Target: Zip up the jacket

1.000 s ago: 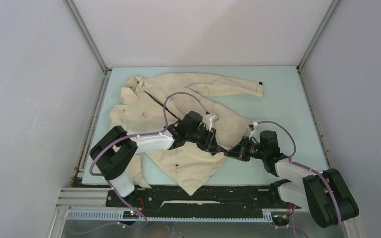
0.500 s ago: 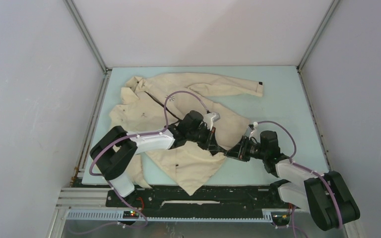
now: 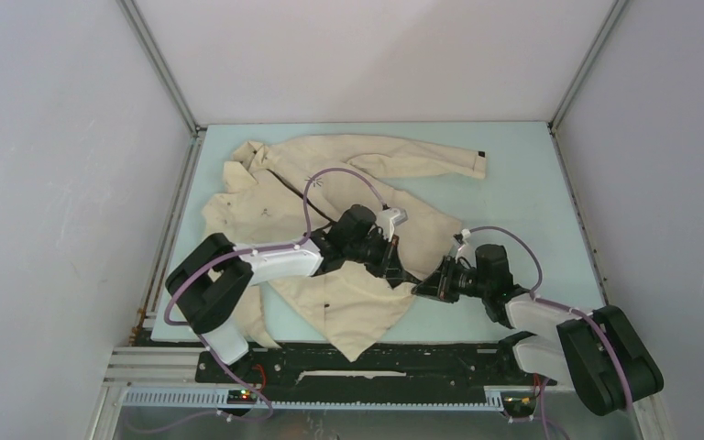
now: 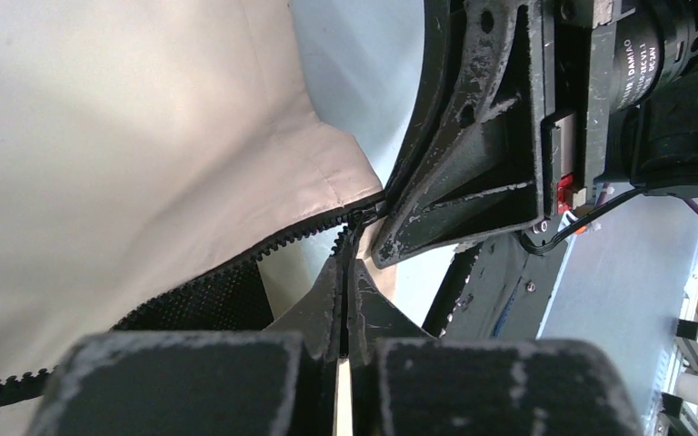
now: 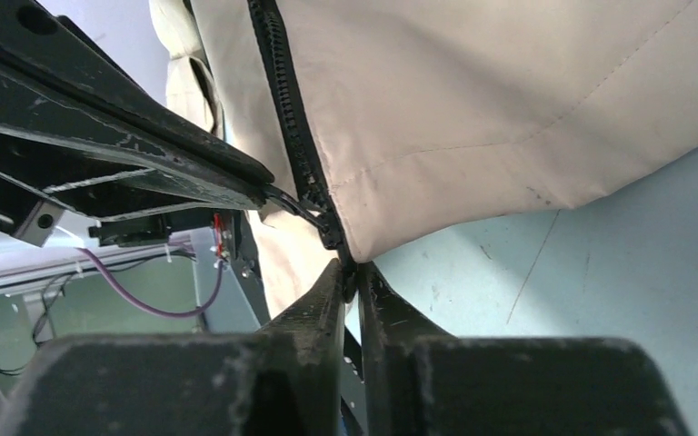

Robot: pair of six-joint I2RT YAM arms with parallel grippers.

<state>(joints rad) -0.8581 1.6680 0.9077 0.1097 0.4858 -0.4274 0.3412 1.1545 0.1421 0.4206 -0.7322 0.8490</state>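
Beige jacket (image 3: 348, 310) zipper (image 4: 300, 238) pinched at foot by left tool (image 4: 350, 232); right tool (image 5: 353, 271) narrow, grip unclear. Joining ends; needs alignment next.

Sits boxed in by plain white wall panels (image 3: 55, 183) on three sides, has grey metal struts (image 3: 158, 64) up both back corners, a pale blue-green tabletop (image 3: 532, 202) for a floor, a black plate (image 3: 403, 365) plus slotted grey cable duct (image 3: 348, 398) along the near edge, gets flat even light.
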